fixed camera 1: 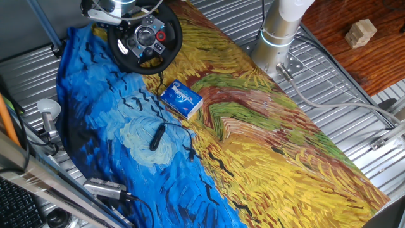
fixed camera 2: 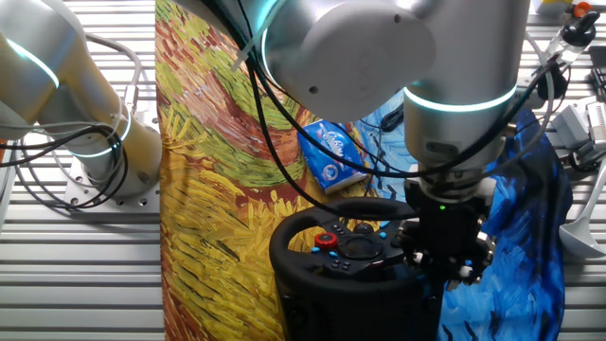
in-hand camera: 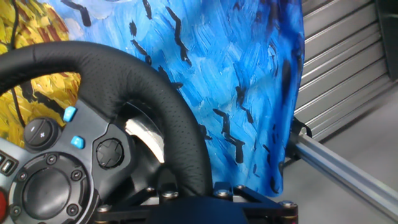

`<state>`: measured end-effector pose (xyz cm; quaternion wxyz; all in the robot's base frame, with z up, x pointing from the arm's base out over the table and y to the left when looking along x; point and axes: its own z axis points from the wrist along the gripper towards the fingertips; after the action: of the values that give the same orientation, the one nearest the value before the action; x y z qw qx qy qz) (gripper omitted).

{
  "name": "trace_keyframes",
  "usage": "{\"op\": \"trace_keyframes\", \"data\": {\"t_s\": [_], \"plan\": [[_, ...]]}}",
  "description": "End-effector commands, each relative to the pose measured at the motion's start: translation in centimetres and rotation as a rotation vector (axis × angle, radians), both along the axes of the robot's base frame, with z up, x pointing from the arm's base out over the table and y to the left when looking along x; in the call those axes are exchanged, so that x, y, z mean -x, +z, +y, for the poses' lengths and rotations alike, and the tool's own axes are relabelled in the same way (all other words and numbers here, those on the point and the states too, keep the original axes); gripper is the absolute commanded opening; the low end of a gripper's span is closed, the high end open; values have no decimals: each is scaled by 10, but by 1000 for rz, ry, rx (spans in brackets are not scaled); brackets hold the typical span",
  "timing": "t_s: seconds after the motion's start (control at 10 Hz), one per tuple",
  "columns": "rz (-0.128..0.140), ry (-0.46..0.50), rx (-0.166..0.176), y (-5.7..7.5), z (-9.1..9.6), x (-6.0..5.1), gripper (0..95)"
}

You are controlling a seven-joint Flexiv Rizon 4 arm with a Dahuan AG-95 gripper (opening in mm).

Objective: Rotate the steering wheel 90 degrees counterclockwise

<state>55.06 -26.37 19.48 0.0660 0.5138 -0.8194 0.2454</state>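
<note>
Steering wheel [fixed camera 1: 145,39] at surface's [fixed camera 1: 285,145] far corner, 11 o'clock from blue box [fixed camera 1: 181,99]. My gripper [in-hand camera: 186,198] sits at rim; fingers hidden, can't tell whether clamped. I judge turn unfinished, angle unreadable. Cloth edge, rail [in-hand camera: 348,171] close at 9 o'clock; box side roomier.

The gripper [fixed camera 2: 453,248] sits right against the black rim of the steering wheel [fixed camera 2: 312,248], so the rim and hub block it on that side. On its other side the hand view shows only the blue cloth [in-hand camera: 249,74], open room to the cloth's hanging edge and the aluminium rail [in-hand camera: 348,165]. A blue box [fixed camera 1: 181,99] and a thin black cable [fixed camera 1: 166,130] lie apart on the cloth.
</note>
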Motion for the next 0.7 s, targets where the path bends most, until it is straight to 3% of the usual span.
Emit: {"op": "trace_keyframes", "data": {"t_s": [0.1,0.2,0.3,0.7], "plan": [[-2,8,1,1,0,0,190],[3,12,2,1,0,0,190],[15,4,1,1,-1,1,570],[38,-12,8,5,-1,1,570]]}}
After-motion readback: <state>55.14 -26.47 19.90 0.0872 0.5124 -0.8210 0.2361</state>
